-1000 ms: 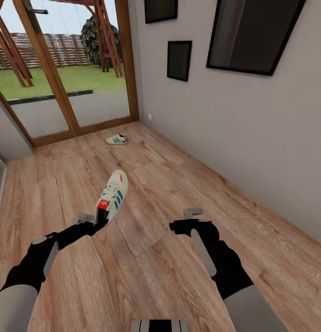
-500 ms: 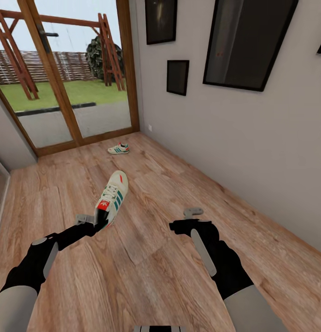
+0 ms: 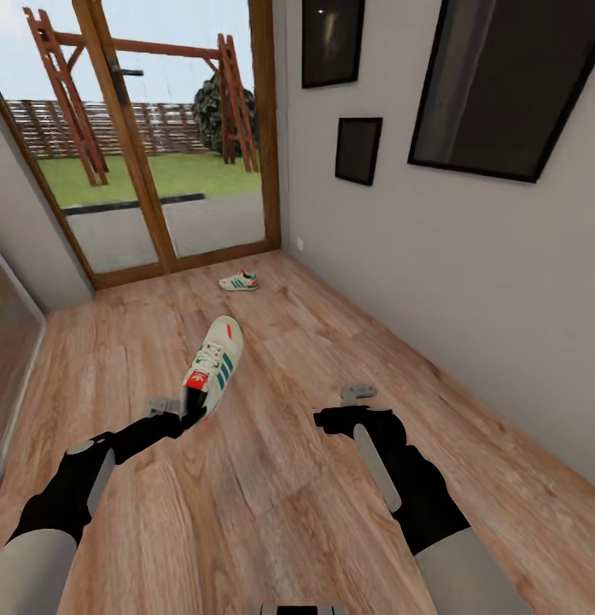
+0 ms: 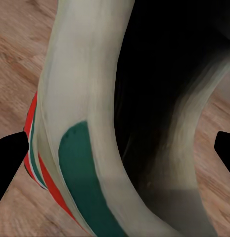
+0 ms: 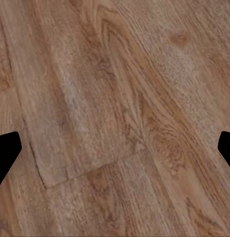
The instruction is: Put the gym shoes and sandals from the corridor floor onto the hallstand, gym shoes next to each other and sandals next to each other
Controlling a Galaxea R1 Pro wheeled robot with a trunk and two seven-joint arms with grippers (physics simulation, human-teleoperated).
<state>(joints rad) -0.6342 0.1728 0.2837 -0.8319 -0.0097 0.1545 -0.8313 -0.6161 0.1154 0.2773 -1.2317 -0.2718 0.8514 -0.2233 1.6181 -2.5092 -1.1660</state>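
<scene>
Looking down a corridor from the robot's head, two black arms reach forward over the corridor floor [image 3: 280, 512], which is light brown wood-grain plank. The left gripper [image 3: 179, 408] is closed on the heel end of one gym shoe [image 3: 213, 367], a white lace-up sneaker with green side stripes and a red-orange tongue label. This held shoe is lifted off the floor and tilts up and away from the gripper, its toe pointing toward the far end of the corridor. In the left wrist view the shoe's heel opening [image 4: 159, 98] sits right between the dark fingertips, with a green patch and red stripes on its side.

The right gripper [image 3: 357, 395] hangs above bare floor, well apart from the held shoe; its wrist view shows the two fingertips spread wide at the picture's edges with plain planks [image 5: 115, 118] between them, so it is open and holds nothing.

The second gym shoe [image 3: 239, 281] lies on the floor far ahead, near a wood-framed glass door [image 3: 143, 145] that looks onto a lawn. Dark framed pictures [image 3: 358, 150] hang on the grey wall at the robot's right.
</scene>
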